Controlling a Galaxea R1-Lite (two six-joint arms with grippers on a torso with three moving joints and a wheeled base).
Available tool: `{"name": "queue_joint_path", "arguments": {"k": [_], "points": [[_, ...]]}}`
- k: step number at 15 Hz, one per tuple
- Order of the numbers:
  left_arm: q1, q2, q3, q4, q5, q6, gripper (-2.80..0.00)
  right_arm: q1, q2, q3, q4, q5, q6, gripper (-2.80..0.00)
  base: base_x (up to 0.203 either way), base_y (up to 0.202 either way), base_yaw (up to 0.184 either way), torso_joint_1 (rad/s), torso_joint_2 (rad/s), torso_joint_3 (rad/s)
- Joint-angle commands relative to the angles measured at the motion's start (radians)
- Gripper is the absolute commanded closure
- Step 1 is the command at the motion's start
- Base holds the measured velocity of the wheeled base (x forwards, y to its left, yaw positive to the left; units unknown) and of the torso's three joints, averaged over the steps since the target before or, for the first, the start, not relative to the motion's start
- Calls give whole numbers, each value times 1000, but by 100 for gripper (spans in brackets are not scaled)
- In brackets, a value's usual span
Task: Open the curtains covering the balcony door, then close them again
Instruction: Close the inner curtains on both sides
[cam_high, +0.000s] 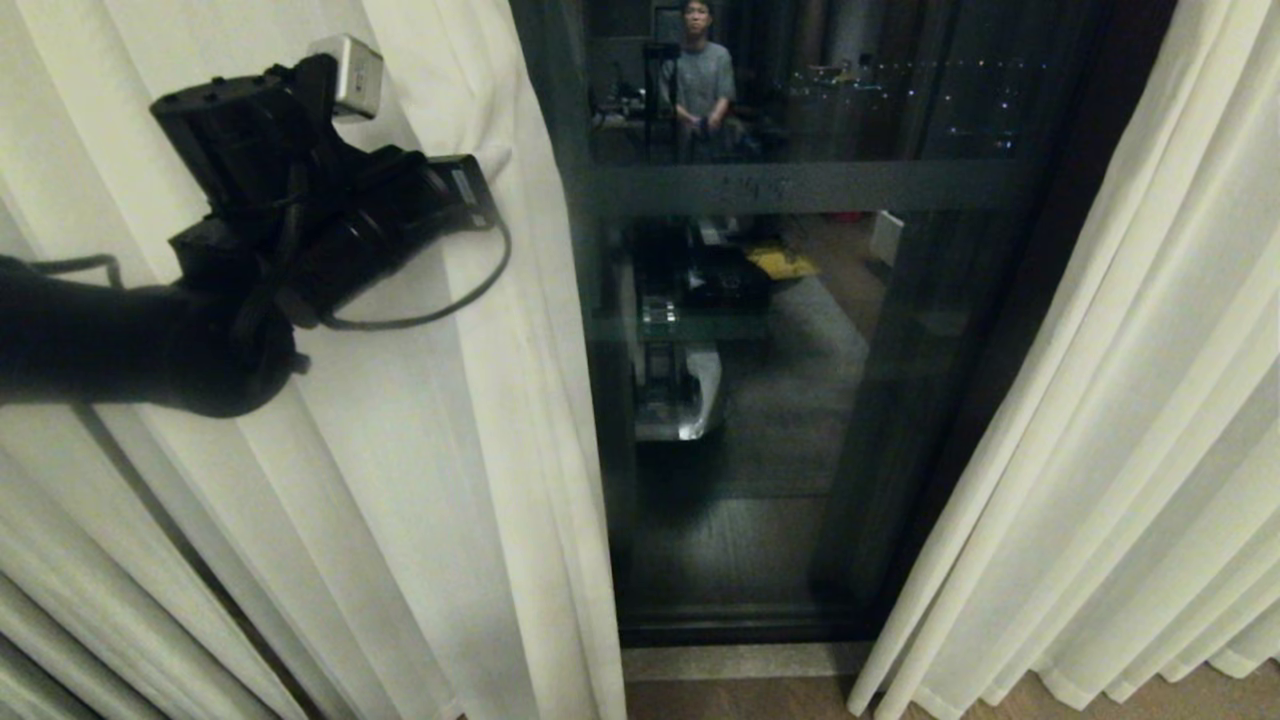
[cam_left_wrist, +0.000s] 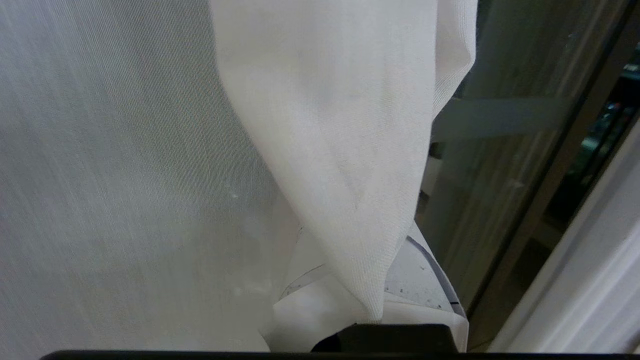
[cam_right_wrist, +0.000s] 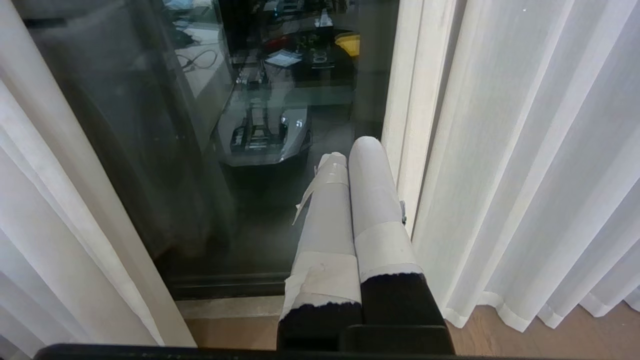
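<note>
Nearest the robot's left side, the left gripper (cam_high: 470, 205) is raised against the left curtain panel (cam_high: 400, 480), jaws closed on a fold at its inner edge; the left wrist view shows that fold (cam_left_wrist: 350, 200) running down between the taped fingers (cam_left_wrist: 420, 280). The right gripper (cam_right_wrist: 350, 165) is closed on nothing, pointing forward at the glass door beside the right curtain panel (cam_right_wrist: 525, 175).

Judgement on the step: a gap stands between the panels, and whether the panel is being drawn open or shut cannot be told. Either way the pull should run level along the rail line, steady, with the pinch kept firm on the edge fold. A downward drag would load the hangers, and a thin pinch may slip.

Count, near to far: two grippers, two curtain panels, one balcony door (cam_high: 800, 400) exposed between them. In the glass, one reflected person (cam_high: 700, 80) and the robot's own reflection (cam_high: 680, 390).
</note>
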Motion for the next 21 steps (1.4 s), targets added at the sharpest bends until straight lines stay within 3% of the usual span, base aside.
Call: {"name": "queue_joint_path", "arguments": {"k": [1,7,13,21], "points": [[4,2,0,-6,5,26,0,0,1,0,-1,0,0,0,0,0,0,0,0,0],[20,-1,3,-6,8,71,0,0,1,0,-1,0,0,0,0,0,0,0,0,0],[20,4,1,-6,8,76,0,0,1,0,-1,0,0,0,0,0,0,0,0,0],[-5,34,-12,-6,5,78,0,0,1,0,-1,0,0,0,0,-159,4,2,2,0]]}}
